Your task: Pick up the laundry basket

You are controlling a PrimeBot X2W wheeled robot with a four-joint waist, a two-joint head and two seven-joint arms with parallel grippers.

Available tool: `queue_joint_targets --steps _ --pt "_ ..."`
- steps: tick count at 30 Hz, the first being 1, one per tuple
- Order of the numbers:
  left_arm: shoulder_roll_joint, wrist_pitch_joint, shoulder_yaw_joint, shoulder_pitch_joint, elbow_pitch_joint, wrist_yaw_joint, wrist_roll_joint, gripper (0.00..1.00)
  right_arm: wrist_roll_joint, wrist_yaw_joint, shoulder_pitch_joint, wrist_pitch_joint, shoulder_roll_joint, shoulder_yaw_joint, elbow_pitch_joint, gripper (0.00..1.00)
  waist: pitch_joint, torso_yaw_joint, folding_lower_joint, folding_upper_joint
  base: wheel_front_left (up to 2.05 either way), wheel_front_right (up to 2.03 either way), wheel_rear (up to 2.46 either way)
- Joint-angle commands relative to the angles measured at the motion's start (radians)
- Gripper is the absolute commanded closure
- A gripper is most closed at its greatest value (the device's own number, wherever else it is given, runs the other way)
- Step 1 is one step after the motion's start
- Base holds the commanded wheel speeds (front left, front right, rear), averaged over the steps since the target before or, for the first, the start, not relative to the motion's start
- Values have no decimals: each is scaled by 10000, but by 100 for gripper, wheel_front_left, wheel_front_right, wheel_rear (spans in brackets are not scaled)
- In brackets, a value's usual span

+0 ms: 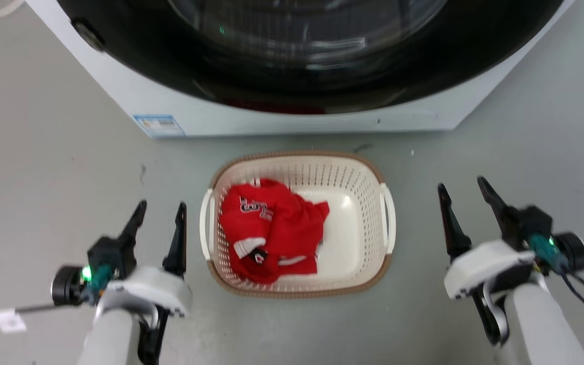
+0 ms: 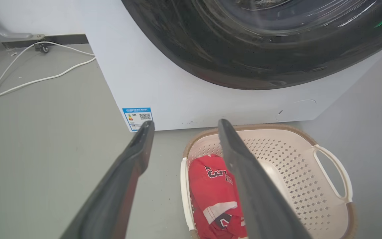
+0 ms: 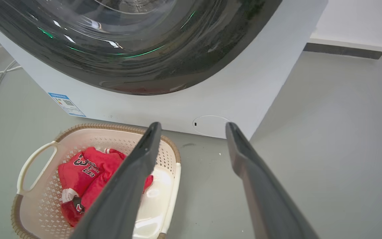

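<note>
The laundry basket (image 1: 353, 177) is cream-white perforated plastic with a brown woven-look rim and stands on the grey floor in front of the washing machine. A crumpled red jersey (image 1: 269, 228) lies in its left half. My left gripper (image 1: 162, 208) is open, just left of the basket's left handle (image 1: 205, 223), holding nothing. My right gripper (image 1: 462, 185) is open, a hand's width right of the right handle (image 1: 390, 218). The left wrist view shows the basket (image 2: 297, 159) past the right finger. The right wrist view has the basket (image 3: 45, 196) at lower left.
A white washing machine (image 1: 271, 114) with a large dark round door stands close behind the basket. White cables (image 2: 28, 79) trail over the floor to its left. A wall base (image 3: 343, 49) runs at the far right. Grey floor (image 1: 43, 152) spreads on both sides.
</note>
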Motion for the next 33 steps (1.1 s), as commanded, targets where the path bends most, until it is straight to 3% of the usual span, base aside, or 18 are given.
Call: queue_joint_targets --steps 1,7,17,33 --pt "186 -28 -202 -539 367 -14 -179 0 -24 -7 -522 187 -14 76 304 0 826 6 -2 0 0 0 0" --pt "645 -29 -837 -1895 1915 -5 -808 0 186 -7 -1768 910 -10 167 1535 0 1652 25 -2 0 0 0 0" --pt "1460 704 -3463 -4553 4937 -8 -2562 0 434 -7 -4070 1925 -16 972 3909 0 2978 129 -2 0 0 0 0" --pt "2828 3440 -7779 -6829 4948 -9 -6212 0 1257 -7 -6402 3763 -13 1966 6731 0 4178 218 -2 0 0 0 0"
